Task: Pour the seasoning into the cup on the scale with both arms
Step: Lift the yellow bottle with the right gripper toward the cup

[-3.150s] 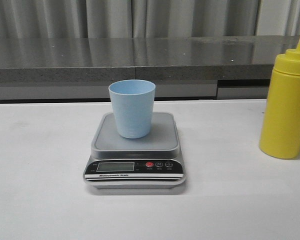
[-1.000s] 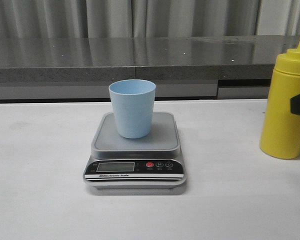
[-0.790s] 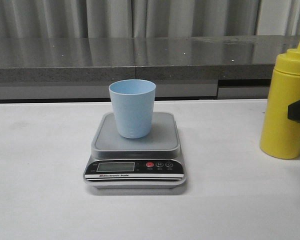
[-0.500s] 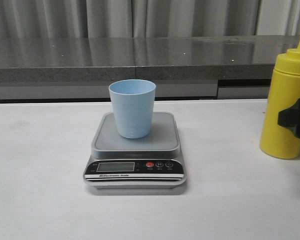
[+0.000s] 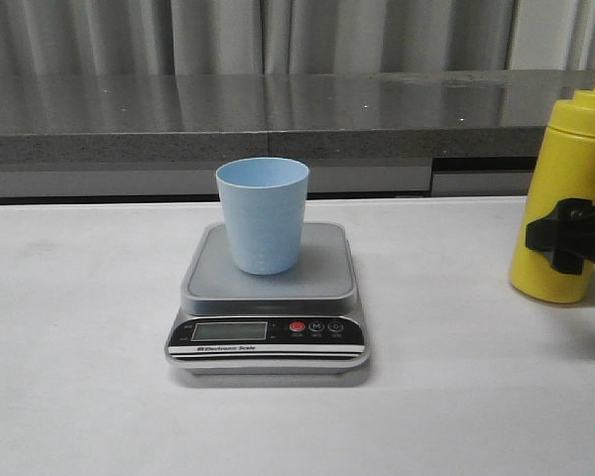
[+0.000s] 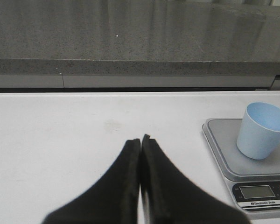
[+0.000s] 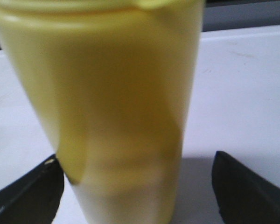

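Two black fingers of the right gripper stood spread around the yellow seasoning bottle, its nozzle cut off; contact was unclear. The left gripper was pressed together.

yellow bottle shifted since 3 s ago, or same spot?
Yes. In the front view the seasoning bottle sits slightly higher and further left against the counter edge behind it, with the right end effector now around it; the cup has not moved.
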`<state>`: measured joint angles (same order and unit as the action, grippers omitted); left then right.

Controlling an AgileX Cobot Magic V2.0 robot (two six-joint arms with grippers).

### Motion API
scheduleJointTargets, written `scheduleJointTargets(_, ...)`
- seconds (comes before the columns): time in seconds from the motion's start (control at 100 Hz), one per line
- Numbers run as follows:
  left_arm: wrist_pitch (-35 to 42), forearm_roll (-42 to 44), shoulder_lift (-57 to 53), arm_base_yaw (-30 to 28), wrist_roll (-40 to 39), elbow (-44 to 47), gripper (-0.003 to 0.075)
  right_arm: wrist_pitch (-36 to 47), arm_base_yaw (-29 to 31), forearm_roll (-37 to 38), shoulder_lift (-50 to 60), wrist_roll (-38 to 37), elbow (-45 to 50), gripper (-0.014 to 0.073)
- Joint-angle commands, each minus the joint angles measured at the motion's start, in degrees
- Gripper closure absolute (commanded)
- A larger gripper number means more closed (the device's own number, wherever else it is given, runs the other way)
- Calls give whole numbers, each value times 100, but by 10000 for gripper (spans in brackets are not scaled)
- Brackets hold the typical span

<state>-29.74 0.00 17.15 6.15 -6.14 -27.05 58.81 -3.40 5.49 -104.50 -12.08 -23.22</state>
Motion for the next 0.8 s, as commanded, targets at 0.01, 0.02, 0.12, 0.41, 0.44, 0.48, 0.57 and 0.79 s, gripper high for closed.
scheduleJointTargets(0.01,437,0,45,-15,-47,-139,741,487,-3,-27,65,-2,-226,-39)
scheduleJointTargets(0.02,437,0,45,-15,-47,-139,741,487,-3,-26,45,-2,-247,-39)
scheduleJointTargets(0.12,437,0,45,-15,-47,-139,741,469,-3,-26,-49,-2,-349,-39)
scheduleJointTargets(0.41,437,0,45,-15,-47,-139,741,469,-3,-26,-92,-2,-579,-37)
scheduleJointTargets(0.44,437,0,45,-15,-47,-139,741,424,-3,-26,-92,-2,-603,-29)
scheduleJointTargets(0.48,437,0,45,-15,-47,-139,741,415,-3,-26,-92,-2,-617,-2)
scheduleJointTargets(0.57,437,0,45,-15,-47,-139,741,402,-3,-26,-92,-2,-618,109)
scheduleJointTargets(0.79,437,0,45,-15,-47,-139,741,447,-3,28,-92,-2,-618,269)
